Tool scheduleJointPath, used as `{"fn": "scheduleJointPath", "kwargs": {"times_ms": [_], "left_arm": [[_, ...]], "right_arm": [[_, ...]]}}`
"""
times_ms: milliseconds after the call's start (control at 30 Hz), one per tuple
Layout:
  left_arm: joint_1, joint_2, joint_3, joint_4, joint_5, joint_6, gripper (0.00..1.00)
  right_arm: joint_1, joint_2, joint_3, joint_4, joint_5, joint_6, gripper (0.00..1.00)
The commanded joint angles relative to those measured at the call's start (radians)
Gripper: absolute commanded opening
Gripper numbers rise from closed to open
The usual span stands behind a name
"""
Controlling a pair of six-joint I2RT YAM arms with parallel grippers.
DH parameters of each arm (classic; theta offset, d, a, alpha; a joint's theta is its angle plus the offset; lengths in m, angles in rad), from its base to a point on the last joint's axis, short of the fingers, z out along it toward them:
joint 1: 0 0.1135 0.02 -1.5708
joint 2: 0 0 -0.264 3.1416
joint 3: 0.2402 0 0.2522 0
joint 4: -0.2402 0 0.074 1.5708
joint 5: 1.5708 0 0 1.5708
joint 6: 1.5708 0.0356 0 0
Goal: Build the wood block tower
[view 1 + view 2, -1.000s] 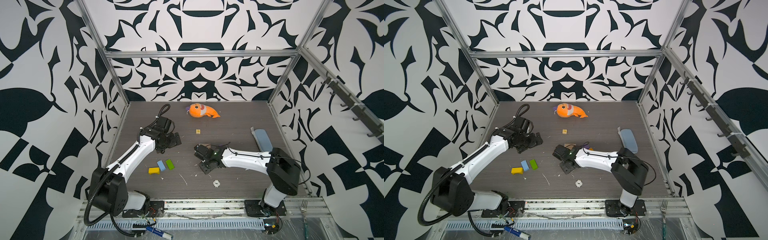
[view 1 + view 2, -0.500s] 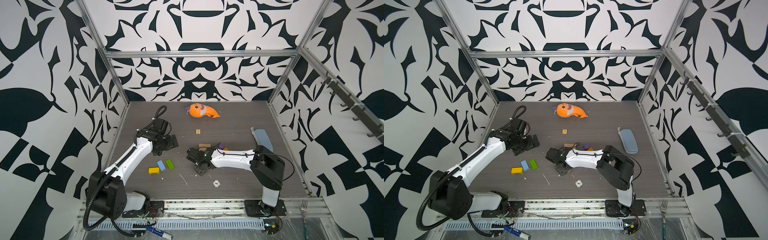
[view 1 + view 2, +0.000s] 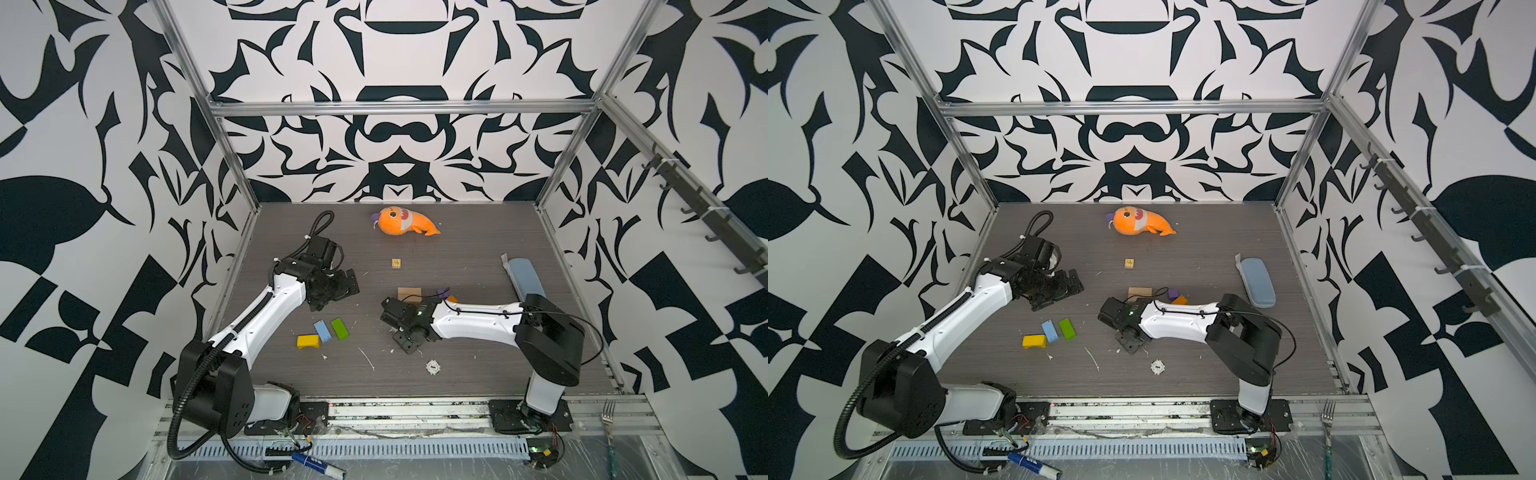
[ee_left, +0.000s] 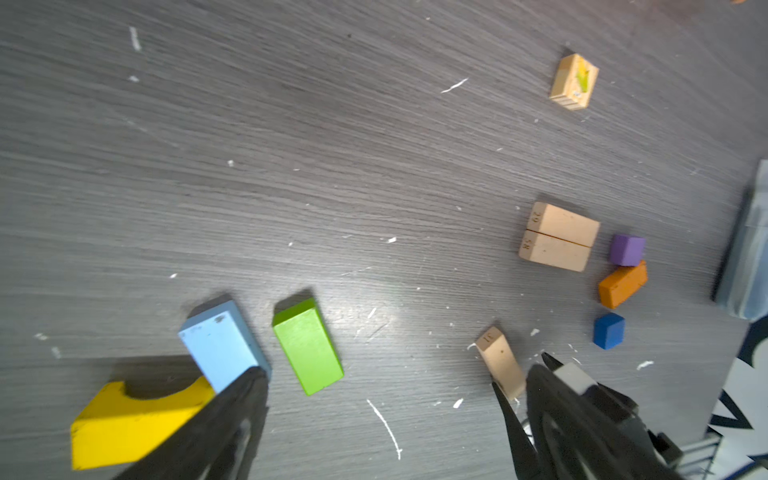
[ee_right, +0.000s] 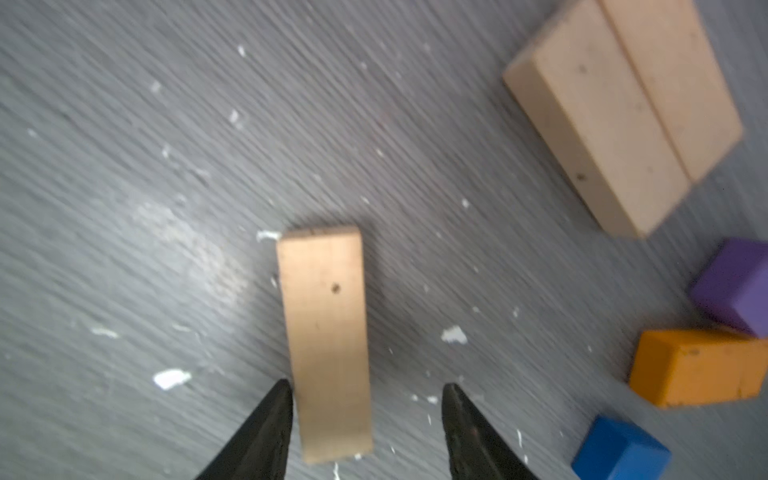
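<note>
Bricks lie flat well left of the paired tan bars (image 4: 559,237): a notched yellow brick (image 4: 124,428), a light-blue brick (image 4: 220,349) and a green brick (image 4: 307,345). The left fingers (image 4: 232,419) are spread wide and empty beside them. Just in front of the pair, a lone tan bar (image 5: 326,332) lies on the surface (image 3: 478,257) between the parted, unclamped right fingers (image 5: 266,428). Right of the pair sit a purple cube (image 4: 626,249), an orange brick (image 4: 622,284) and a blue cube (image 4: 609,330).

Stamped numbers, seen in left wrist view:
- Far tan block (image 4: 563,224) of the side-by-side pair, left end face: "29".
- Near tan block (image 4: 557,253) of the pair, left end face: "58".
- Single tan bar (image 4: 500,365), end face: possibly "31", uncertain.

No other marking legible.
</note>
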Motion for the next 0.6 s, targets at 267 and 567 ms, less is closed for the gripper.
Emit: {"fn": "scheduleJointPath", "kwargs": {"times_ms": [267, 567], "left_arm": [[-0.127, 0.046, -0.004, 0.060, -0.022, 0.010, 1.00], [-0.302, 0.125, 0.028, 0.092, -0.098, 0.032, 1.00]], "right_arm": [[-0.011, -0.188, -0.140, 0.012, 0.090, 0.083, 0.73], [-0.077, -0.315, -0.207, 0.069, 0.031, 0.143, 0.79]]}}
